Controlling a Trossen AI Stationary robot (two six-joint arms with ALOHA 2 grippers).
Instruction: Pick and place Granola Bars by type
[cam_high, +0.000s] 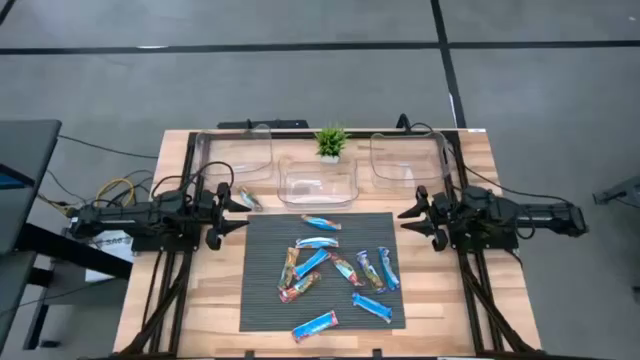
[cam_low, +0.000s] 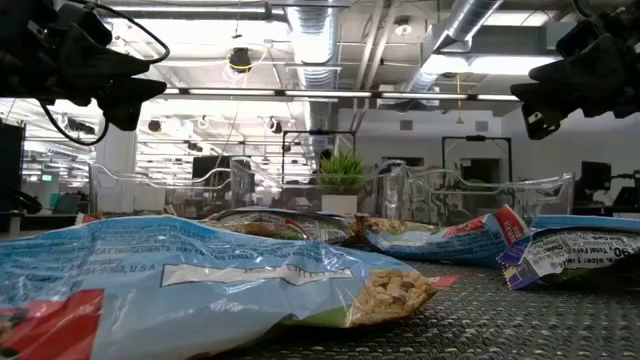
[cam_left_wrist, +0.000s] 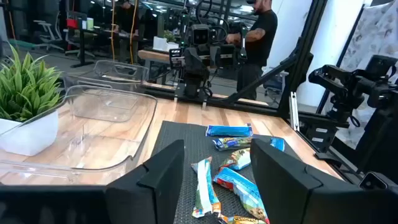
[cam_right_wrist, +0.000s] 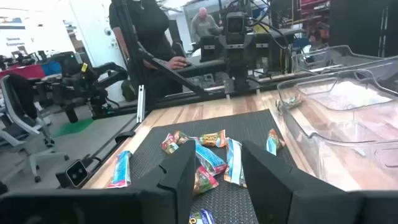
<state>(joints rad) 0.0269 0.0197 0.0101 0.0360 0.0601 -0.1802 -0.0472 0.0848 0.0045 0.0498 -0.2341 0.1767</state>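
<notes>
A dark ribbed rectangular mat (cam_high: 262, 300) lies in the middle of a pale wooden table (cam_high: 190, 330), and the small shiny wrapped granola bars (cam_high: 332, 268) are scattered loose over it, mostly bright blue with a few red, orange and green ones among them. One more multicoloured wrapped bar (cam_high: 249, 199) lies off the mat on the bare wood, just beside the left gripper's fingertips and near the left bin. Along the far edge of the table stand three clear plastic bins: the left bin (cam_high: 236, 152), the middle bin (cam_high: 318, 181) set a little nearer the mat, and the right bin (cam_high: 405, 157). A small green potted plant in a white pot (cam_high: 330, 142) stands between the bins, just beyond the middle one. The left gripper (cam_high: 238, 208) hangs above the table at the mat's far left corner, pointing inward, its jaws spread apart with nothing between them; in the left wrist view the gap between its dark fingers (cam_left_wrist: 163, 173) frames the bars on the mat. The right gripper (cam_high: 409, 218) hangs opposite it at the mat's far right corner, also pointing inward, its jaws parted and empty. In both wrist views people stand in the room beyond the table.
</notes>
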